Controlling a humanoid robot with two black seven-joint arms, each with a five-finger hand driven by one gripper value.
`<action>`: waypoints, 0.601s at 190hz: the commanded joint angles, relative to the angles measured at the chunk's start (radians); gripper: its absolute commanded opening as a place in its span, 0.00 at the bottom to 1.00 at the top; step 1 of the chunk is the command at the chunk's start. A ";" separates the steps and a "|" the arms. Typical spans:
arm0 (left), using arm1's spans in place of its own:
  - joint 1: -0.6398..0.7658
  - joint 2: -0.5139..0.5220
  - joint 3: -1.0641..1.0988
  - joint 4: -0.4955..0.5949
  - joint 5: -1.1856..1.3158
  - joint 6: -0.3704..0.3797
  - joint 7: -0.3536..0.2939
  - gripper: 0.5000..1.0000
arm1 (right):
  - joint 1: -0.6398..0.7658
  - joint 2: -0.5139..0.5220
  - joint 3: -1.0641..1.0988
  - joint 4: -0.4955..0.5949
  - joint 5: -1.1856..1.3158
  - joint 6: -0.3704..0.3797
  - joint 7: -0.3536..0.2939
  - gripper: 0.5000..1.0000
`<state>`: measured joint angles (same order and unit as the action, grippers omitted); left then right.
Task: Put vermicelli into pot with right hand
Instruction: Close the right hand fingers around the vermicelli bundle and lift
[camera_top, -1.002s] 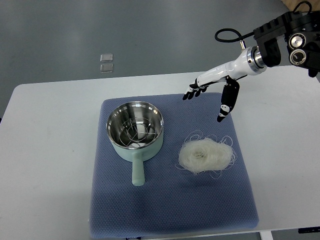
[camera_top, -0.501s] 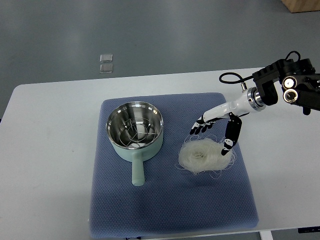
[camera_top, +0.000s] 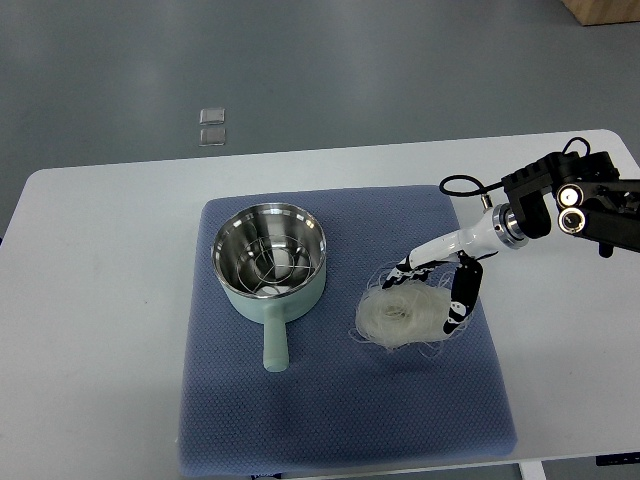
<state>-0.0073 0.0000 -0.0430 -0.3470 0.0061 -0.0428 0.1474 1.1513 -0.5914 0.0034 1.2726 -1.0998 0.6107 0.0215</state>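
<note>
No text, label or number can be read anywhere (nothing legible on any surface).

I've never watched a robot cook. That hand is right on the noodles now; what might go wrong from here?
Loose strands stick out all round the vermicelli, so the right hand, whose fingers straddle the nest's right edge, may lift only part of it. Trailing strands could drop on the mat or hang over the rim on the way to the pot.

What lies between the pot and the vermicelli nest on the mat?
Nothing: in the top view only bare blue mat separates the pot from the vermicelli.
</note>
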 joint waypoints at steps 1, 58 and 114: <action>0.001 0.000 0.000 -0.001 0.000 0.000 0.000 1.00 | -0.028 0.007 0.009 -0.001 -0.002 0.000 0.002 0.84; 0.000 0.000 -0.001 -0.001 0.000 0.000 0.000 1.00 | -0.090 0.032 0.009 -0.030 -0.008 -0.080 0.006 0.11; 0.000 0.000 -0.001 0.000 0.000 0.001 0.000 1.00 | -0.097 0.032 0.018 -0.032 -0.068 -0.104 0.009 0.00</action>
<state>-0.0076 0.0000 -0.0445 -0.3475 0.0061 -0.0418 0.1474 1.0513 -0.5559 0.0128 1.2397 -1.1652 0.5039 0.0308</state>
